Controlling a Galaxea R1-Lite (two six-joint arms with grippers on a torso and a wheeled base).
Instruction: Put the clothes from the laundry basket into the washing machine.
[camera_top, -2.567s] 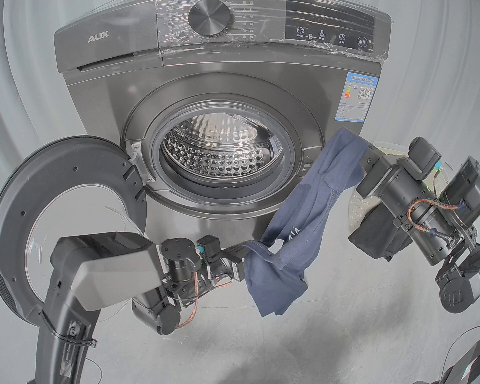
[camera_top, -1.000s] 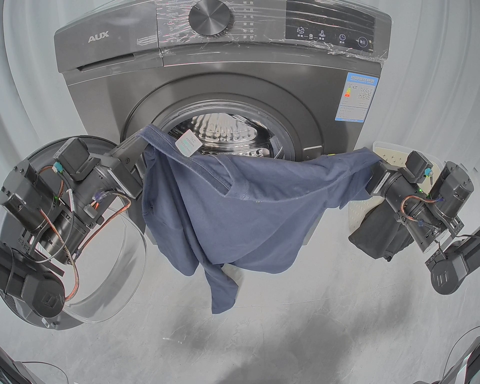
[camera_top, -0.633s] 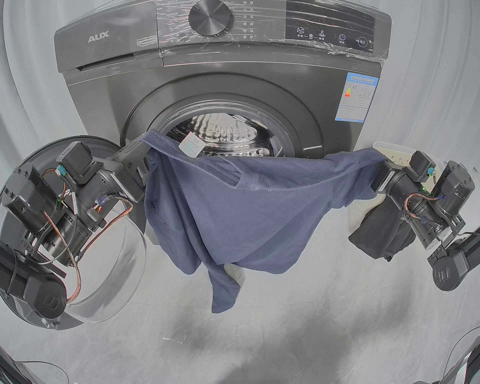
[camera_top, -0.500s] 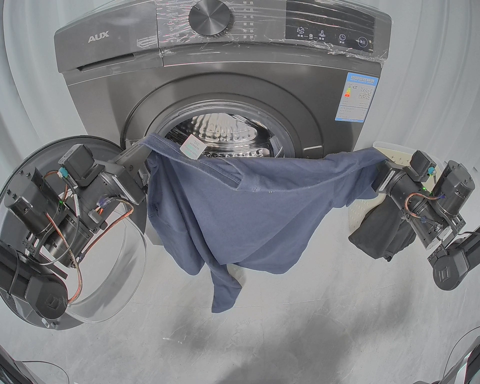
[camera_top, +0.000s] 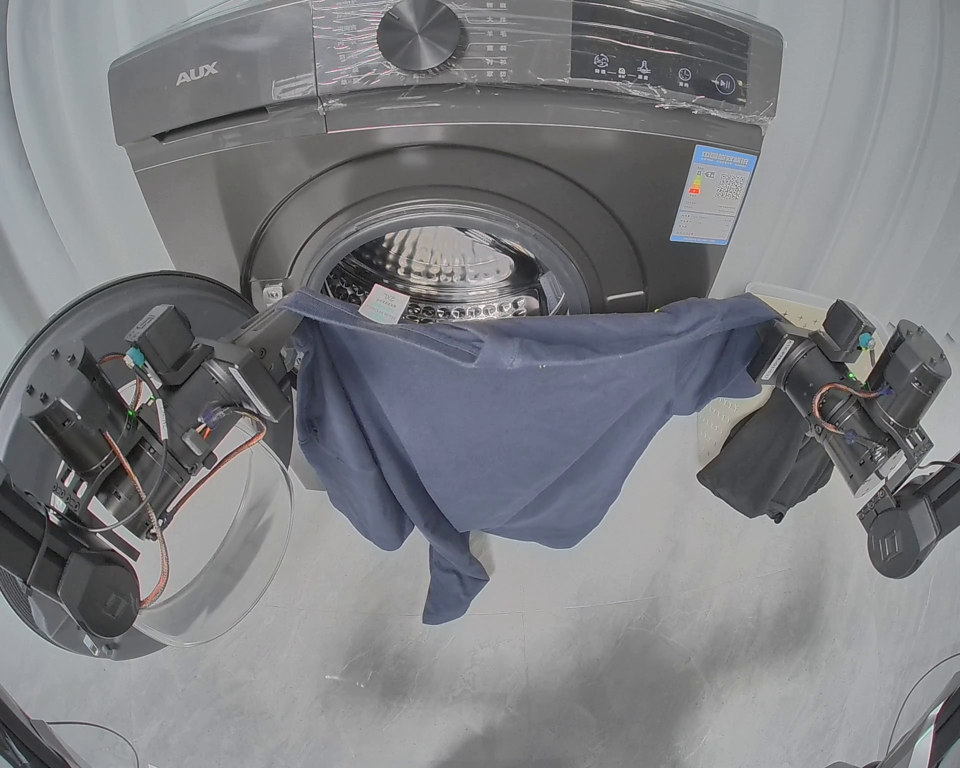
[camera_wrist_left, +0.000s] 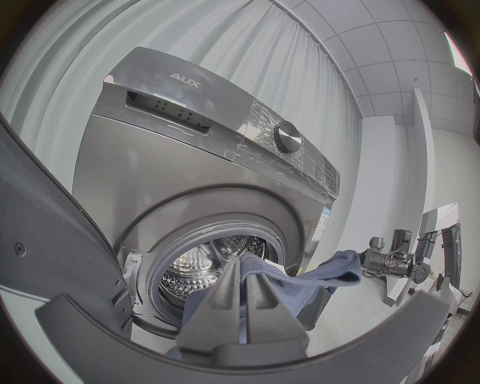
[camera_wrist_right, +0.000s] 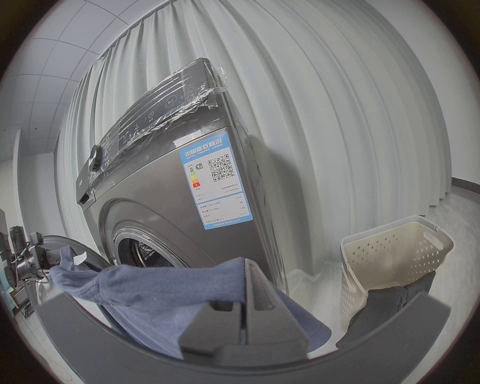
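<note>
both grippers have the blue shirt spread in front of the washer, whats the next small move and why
Probably open the right gripper to let go of its end, while the left keeps holding the shirt. The left gripper and right gripper are shut on opposite ends of the blue shirt, stretched wider than the open mouth of the washing machine and hanging outside it, so it likely wouldn't fit through as is.

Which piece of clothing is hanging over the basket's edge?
The dark grey garment, draped over the rim of the white basket. The blue shirt is stretched out before the washing machine.
</note>
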